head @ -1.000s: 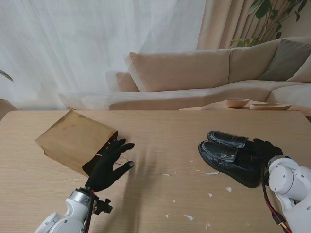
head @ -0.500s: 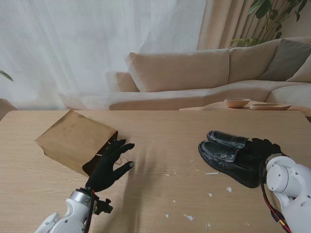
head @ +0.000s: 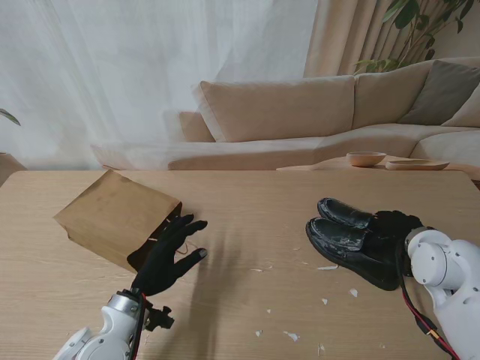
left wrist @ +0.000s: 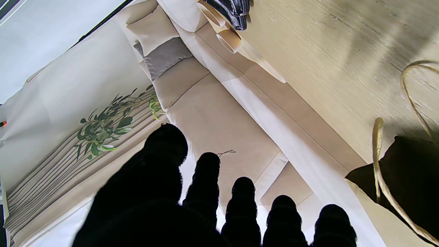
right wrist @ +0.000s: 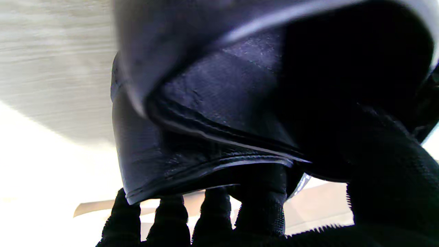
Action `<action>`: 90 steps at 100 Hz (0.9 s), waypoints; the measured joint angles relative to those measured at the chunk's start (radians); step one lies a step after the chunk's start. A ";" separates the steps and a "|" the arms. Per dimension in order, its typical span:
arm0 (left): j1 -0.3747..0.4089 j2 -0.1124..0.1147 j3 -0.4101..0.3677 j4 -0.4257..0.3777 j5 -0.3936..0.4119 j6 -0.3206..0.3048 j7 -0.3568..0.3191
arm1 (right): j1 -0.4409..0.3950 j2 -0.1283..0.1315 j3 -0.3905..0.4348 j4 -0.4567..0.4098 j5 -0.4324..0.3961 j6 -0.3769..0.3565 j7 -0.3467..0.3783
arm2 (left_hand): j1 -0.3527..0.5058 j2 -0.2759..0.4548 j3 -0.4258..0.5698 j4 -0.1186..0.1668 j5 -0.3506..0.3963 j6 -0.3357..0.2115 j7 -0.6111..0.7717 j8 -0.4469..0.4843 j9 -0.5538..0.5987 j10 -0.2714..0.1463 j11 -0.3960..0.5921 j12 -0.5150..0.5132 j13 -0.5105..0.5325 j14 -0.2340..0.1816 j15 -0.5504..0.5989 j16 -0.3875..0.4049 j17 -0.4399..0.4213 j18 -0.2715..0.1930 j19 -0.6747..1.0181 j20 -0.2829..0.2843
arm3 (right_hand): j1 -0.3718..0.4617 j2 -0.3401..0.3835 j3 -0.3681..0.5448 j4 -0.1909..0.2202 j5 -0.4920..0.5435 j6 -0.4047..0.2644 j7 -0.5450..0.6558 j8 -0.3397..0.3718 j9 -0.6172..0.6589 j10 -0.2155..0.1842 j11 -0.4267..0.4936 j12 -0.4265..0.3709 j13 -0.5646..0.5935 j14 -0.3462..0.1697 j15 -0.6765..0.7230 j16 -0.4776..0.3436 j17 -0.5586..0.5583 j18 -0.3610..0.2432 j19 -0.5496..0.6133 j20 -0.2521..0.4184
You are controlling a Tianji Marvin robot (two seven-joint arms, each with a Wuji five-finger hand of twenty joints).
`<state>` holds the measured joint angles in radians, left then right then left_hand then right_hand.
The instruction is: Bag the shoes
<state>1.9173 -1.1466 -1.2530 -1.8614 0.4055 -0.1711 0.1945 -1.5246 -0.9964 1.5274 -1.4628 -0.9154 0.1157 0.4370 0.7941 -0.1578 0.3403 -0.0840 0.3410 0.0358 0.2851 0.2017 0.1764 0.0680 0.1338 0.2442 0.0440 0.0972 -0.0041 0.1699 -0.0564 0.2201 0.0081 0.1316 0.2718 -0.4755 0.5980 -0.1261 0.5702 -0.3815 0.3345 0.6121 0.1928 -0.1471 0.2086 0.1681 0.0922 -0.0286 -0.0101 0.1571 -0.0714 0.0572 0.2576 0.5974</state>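
A pair of black leather shoes (head: 352, 240) lies side by side near the table's (head: 255, 217) right edge, and the right hand (head: 396, 225) is at their heel ends, fingers (right wrist: 260, 202) not yet closed on the leather. Toward the left edge, a brown paper bag (head: 112, 216) lies on its side, its mouth facing the left hand (head: 171, 255), which hovers just beside it with fingers spread, holding nothing.

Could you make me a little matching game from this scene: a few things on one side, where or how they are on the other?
Things:
1. paper bag
2. black shoes
3. left hand
4. right hand

States:
A. fingers spread, holding nothing
B. lying on its side on the table's left
C. side by side on the table's right
D. open at the shoes' heels

Pairs: 1-B, 2-C, 3-A, 4-D
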 measured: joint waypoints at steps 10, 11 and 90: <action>0.001 0.000 -0.001 -0.002 -0.003 0.000 -0.002 | 0.043 0.008 -0.042 0.045 0.016 0.000 0.002 | 0.000 0.000 0.000 0.000 0.000 -0.001 0.000 0.000 0.000 0.000 0.000 0.000 0.000 0.000 0.000 0.000 0.000 0.000 0.000 0.000 | 0.000 -0.001 0.002 0.000 -0.002 -0.001 0.024 0.006 0.000 0.000 0.001 0.000 0.000 0.000 0.000 0.000 0.000 0.000 0.000 0.000; 0.001 0.000 -0.001 -0.002 -0.003 0.000 -0.002 | 0.048 0.008 -0.046 0.051 0.018 0.000 0.001 | 0.000 0.000 0.000 0.000 0.000 -0.001 0.000 0.000 0.000 0.000 0.000 0.000 0.000 0.000 0.000 0.000 0.000 0.000 0.000 0.000 | 0.000 -0.001 0.002 0.000 -0.002 -0.001 0.027 0.006 0.000 0.000 0.001 0.000 0.000 0.000 0.000 0.000 0.000 0.000 0.000 0.000; 0.008 -0.001 -0.019 -0.008 -0.016 -0.011 -0.002 | 0.184 -0.062 -0.174 0.315 0.331 -0.071 -0.340 | 0.000 0.000 0.000 0.000 0.003 -0.002 0.001 0.000 0.000 0.000 0.000 0.000 0.000 0.000 0.000 0.000 0.000 0.000 0.000 0.000 | 0.275 -0.068 0.155 -0.142 0.110 -0.021 0.450 -0.082 0.004 -0.007 0.373 0.122 0.030 -0.013 0.212 0.037 0.047 -0.008 0.037 0.025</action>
<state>1.9253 -1.1476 -1.2722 -1.8696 0.3895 -0.1822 0.1925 -1.3405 -1.0587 1.3529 -1.1481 -0.5846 0.0445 0.0970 0.7941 -0.1578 0.3403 -0.0840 0.3442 0.0335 0.2862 0.2021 0.1764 0.0678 0.1338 0.2442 0.0440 0.0972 -0.0041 0.1699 -0.0564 0.2201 0.0081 0.1316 0.5468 -0.5434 0.7533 -0.2681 0.6802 -0.4029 0.7849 0.5296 0.1968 -0.1541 0.5814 0.2901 0.1226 -0.0420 0.2018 0.1938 -0.0241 0.0492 0.2942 0.6223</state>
